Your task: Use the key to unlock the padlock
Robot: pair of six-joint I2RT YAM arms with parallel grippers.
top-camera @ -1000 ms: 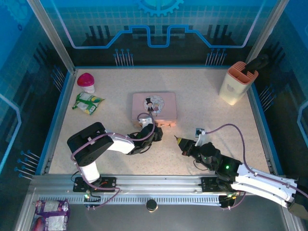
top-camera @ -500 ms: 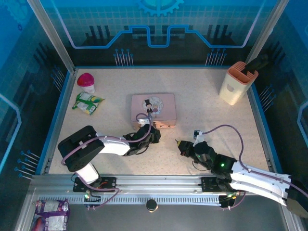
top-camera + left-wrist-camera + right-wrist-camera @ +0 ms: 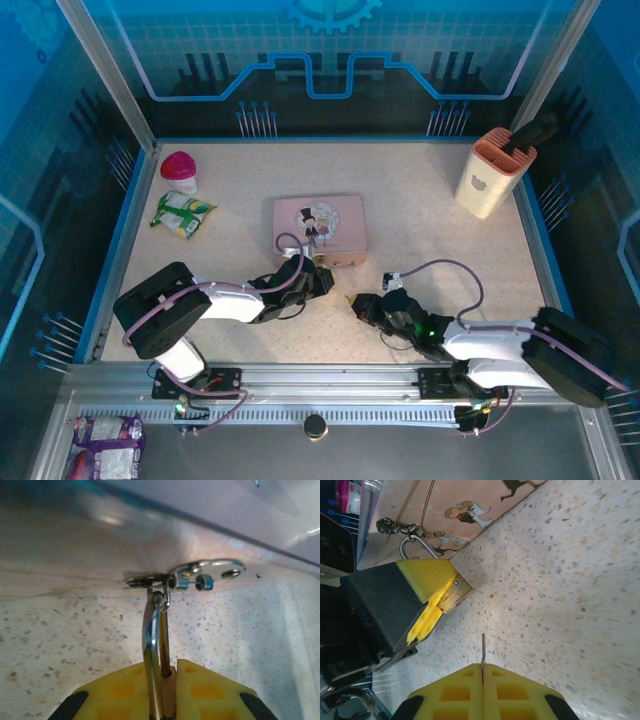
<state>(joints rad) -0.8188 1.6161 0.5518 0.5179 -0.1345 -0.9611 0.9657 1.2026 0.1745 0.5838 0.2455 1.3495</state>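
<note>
The padlock (image 3: 456, 593) has a brass body and a silver shackle (image 3: 151, 630) that is hooked through the clasp (image 3: 207, 575) of the pink tin (image 3: 320, 222). My left gripper (image 3: 170, 667) is shut on the padlock's body at the tin's front edge and is also seen from above (image 3: 322, 281). The key (image 3: 482, 651) is a thin dark sliver sticking out from my right gripper (image 3: 482, 666), which is shut on it. Its tip points straight up in the right wrist view, a short gap away from the padlock's bottom face. From above, the right gripper (image 3: 358, 302) lies just right of the left one.
A peach holder (image 3: 492, 172) stands at the back right. A red-capped bottle (image 3: 180, 168) and a green packet (image 3: 182, 213) lie at the back left. The speckled table (image 3: 440, 240) is bounded by blue walls.
My right gripper has moved left with the key, closing most of the distance to the padlock. The left gripper has just closed on the padlock at the tin's clasp.
</note>
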